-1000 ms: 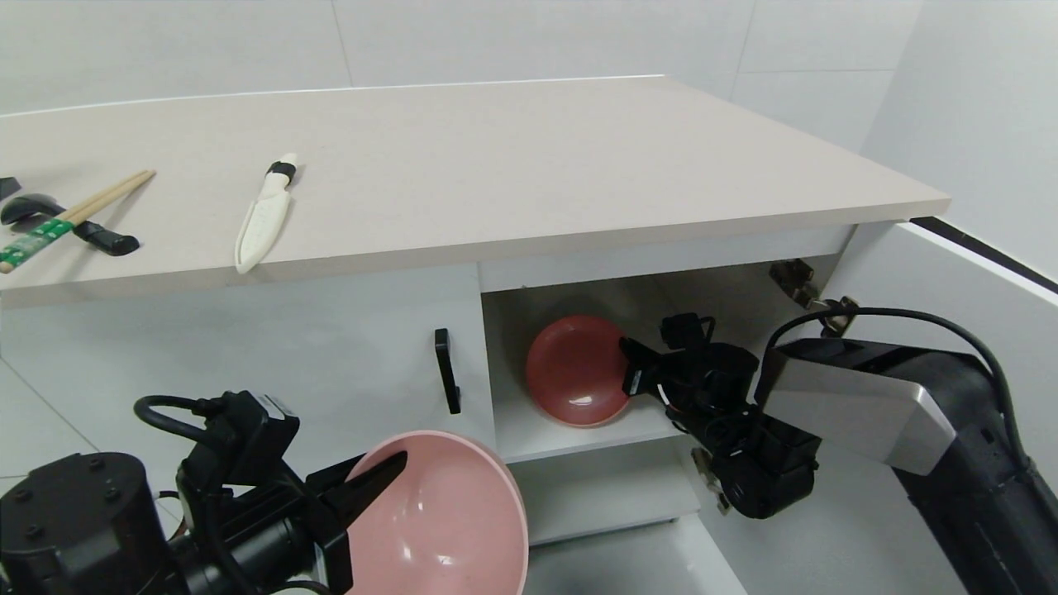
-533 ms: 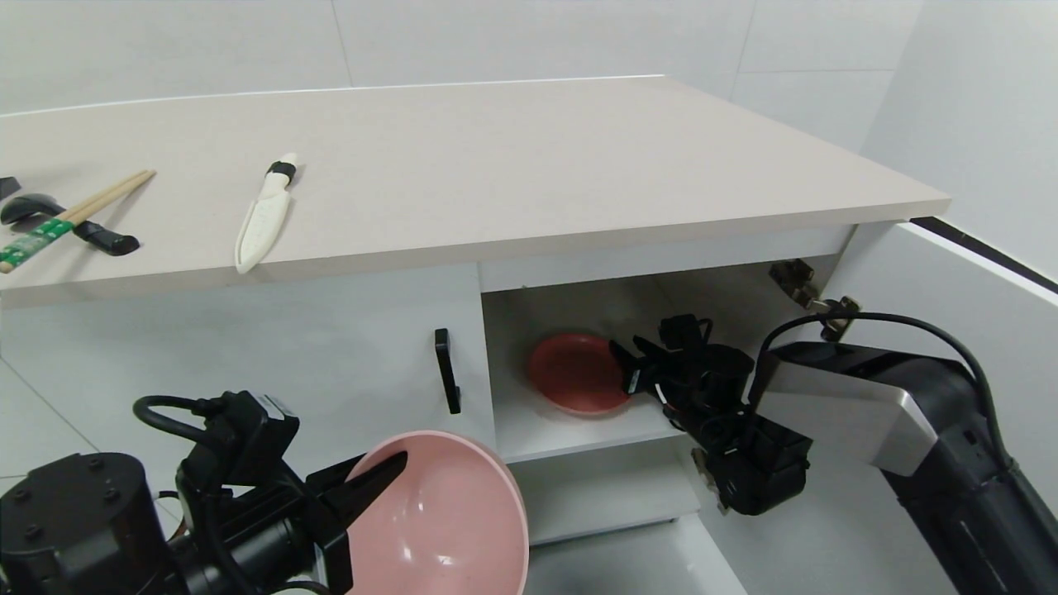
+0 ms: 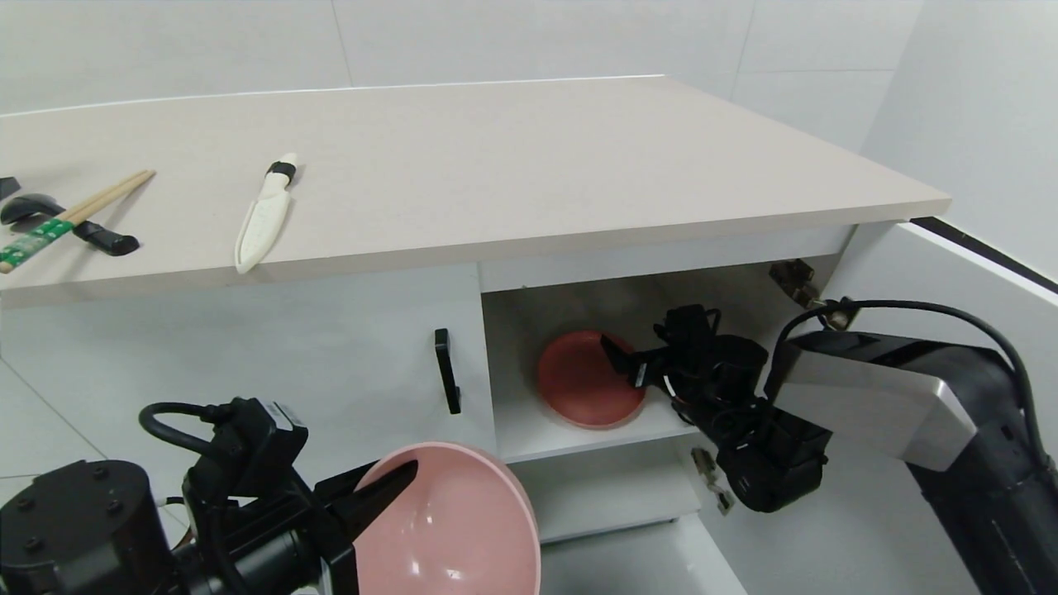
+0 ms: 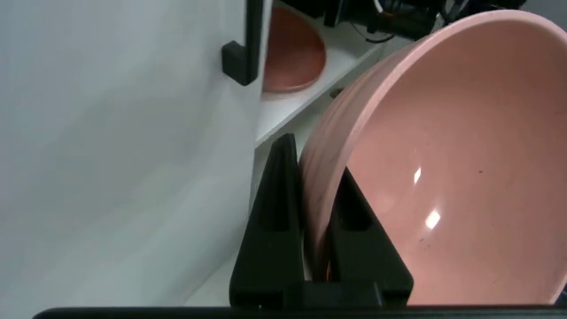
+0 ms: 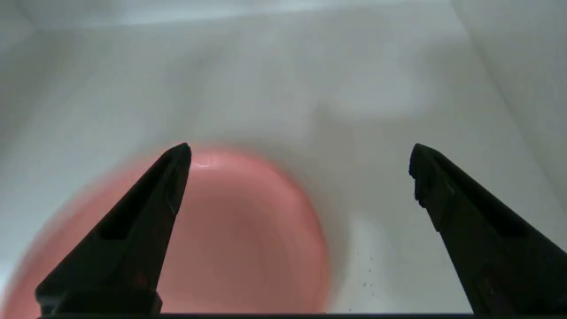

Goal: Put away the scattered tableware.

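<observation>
A pink bowl (image 3: 450,529) hangs low in front of the cabinet, tilted on its side, with my left gripper (image 3: 388,496) shut on its rim; the left wrist view shows the fingers (image 4: 283,186) pinching the bowl's wall (image 4: 443,168). A red plate (image 3: 583,380) rests on the upper shelf inside the open cabinet. My right gripper (image 3: 620,359) is at the plate's right edge, inside the cabinet mouth. In the right wrist view the right gripper (image 5: 299,152) stands wide open above the red plate (image 5: 221,239), holding nothing.
On the countertop (image 3: 496,165) lie a sheathed knife (image 3: 266,211), chopsticks (image 3: 74,216) and a black ladle (image 3: 33,207) at the far left. The left cabinet door with a black handle (image 3: 446,370) is closed. The right door (image 3: 950,273) stands open beside my right arm.
The red plate dropped from a steep tilt towards the shelf and now sits slightly further right. The right gripper opened. The left gripper and pink bowl shifted a little.
</observation>
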Robot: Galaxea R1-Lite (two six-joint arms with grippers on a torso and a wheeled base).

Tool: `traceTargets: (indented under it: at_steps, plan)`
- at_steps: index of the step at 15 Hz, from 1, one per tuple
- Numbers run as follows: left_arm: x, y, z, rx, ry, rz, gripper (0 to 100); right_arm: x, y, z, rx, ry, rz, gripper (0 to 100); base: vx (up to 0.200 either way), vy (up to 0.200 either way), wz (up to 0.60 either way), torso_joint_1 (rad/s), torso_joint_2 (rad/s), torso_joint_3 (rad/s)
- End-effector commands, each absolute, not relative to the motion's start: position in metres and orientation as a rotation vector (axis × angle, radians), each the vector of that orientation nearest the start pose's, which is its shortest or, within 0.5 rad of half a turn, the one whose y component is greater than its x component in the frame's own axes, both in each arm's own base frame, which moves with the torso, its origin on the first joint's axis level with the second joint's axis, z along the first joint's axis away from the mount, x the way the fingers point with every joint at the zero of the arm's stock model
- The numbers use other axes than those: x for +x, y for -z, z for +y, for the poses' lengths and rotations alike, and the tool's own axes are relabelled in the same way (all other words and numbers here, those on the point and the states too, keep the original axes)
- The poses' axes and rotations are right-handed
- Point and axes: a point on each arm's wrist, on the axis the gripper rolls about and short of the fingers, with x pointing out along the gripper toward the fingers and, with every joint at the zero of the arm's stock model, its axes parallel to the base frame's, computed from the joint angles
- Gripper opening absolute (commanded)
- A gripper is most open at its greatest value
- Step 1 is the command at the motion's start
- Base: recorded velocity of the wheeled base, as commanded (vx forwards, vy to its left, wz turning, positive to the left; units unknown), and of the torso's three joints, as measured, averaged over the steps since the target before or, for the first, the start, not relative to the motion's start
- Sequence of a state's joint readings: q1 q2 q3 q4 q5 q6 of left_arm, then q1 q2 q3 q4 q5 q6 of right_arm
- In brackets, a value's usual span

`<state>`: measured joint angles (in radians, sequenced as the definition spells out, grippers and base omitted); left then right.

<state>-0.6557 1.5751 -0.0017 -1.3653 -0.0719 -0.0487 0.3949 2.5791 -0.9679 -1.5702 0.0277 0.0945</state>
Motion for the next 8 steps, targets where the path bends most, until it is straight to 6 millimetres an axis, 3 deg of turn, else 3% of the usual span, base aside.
traceTargets:
  at_steps: [1,6,8]
  plan:
    - [0.135,-0.102,-0.114,0.051,0.746,0.221,0,0.341,-0.007,0.185,0.054,-0.508,0.107,100,0.0,0.0,0.0,0.0,0.0,0.0]
    - [0.136,-0.103,-0.113,0.075,0.711,0.206,0,0.287,-0.031,0.185,0.025,-0.51,0.167,100,0.0,0.0,0.0,0.0,0.0,0.0]
    - [0.14,-0.1,-0.115,0.137,0.669,0.197,0,0.245,-0.041,0.179,-0.002,-0.559,0.225,100,0.0,0.0,0.0,0.0,0.0,0.0]
